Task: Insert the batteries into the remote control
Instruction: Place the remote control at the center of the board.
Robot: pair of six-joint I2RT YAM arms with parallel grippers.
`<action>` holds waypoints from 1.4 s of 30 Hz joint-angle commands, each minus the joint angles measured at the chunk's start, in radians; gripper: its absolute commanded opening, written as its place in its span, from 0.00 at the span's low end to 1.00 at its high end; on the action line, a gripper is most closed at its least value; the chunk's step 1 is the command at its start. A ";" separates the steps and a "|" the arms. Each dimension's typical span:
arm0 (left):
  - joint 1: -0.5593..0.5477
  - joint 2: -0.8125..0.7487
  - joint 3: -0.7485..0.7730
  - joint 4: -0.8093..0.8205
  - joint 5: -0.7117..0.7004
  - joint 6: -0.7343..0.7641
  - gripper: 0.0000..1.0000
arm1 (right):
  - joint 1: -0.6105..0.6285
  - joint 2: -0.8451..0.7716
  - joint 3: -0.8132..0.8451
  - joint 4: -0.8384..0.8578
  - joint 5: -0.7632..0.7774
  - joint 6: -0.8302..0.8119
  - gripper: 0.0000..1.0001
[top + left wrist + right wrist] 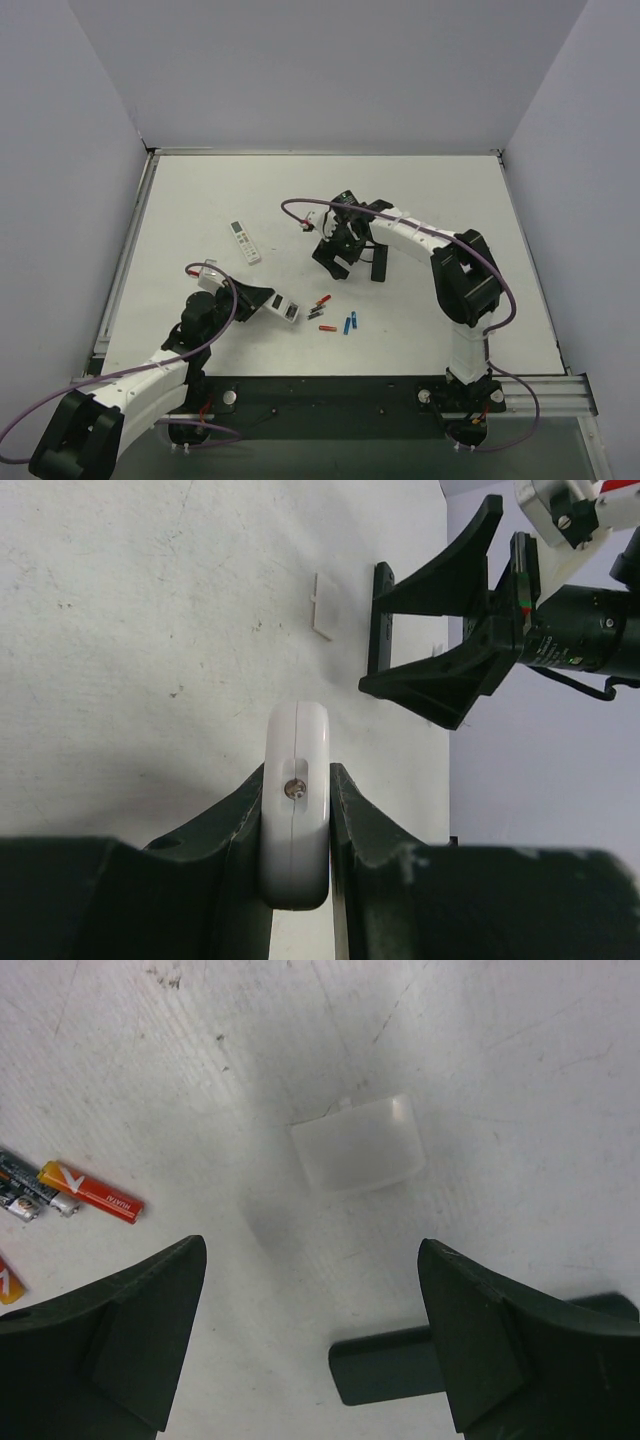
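Observation:
My left gripper (268, 300) is shut on the short white remote control (287, 310), whose small dark rectangle faces up. In the left wrist view the remote (296, 742) stands on edge between the fingers of the left gripper (297, 785). Several batteries (322, 312), red, blue and dark grey, lie just right of the remote. The right wrist view shows a red one (92, 1190) and a dark grey one (24, 1203) at the left. My right gripper (338, 258) is open and empty, and hovers (310, 1252) over a small white cover piece (357, 1145) that also shows in the left wrist view (323, 607).
A slim white remote with grey buttons (244, 241) lies to the left of the right gripper. A dark flat bar (380, 262) lies on the table by the right gripper's right finger (470, 1340). White walls close the table on three sides.

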 commanded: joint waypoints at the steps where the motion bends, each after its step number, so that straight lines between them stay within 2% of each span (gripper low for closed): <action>1: -0.001 -0.012 -0.029 -0.001 -0.016 0.014 0.00 | -0.019 0.060 0.112 -0.062 -0.038 -0.108 0.81; 13: 0.002 -0.032 -0.024 -0.127 -0.033 -0.006 0.00 | -0.030 0.219 0.263 -0.165 -0.054 -0.188 0.75; 24: 0.004 -0.009 -0.020 -0.225 -0.050 -0.010 0.00 | -0.007 0.267 0.306 -0.226 -0.058 -0.211 0.56; 33: 0.004 -0.033 0.028 -0.370 -0.075 -0.006 0.00 | 0.026 0.301 0.320 -0.229 0.005 -0.217 0.56; 38: 0.004 -0.067 0.059 -0.494 -0.107 0.001 0.00 | 0.043 0.301 0.311 -0.231 0.047 -0.216 0.44; 40: 0.004 -0.075 0.063 -0.518 -0.111 -0.001 0.03 | 0.048 0.296 0.299 -0.232 0.067 -0.216 0.39; 42: 0.004 -0.084 0.068 -0.567 -0.122 -0.005 0.14 | 0.051 0.288 0.290 -0.231 0.076 -0.208 0.34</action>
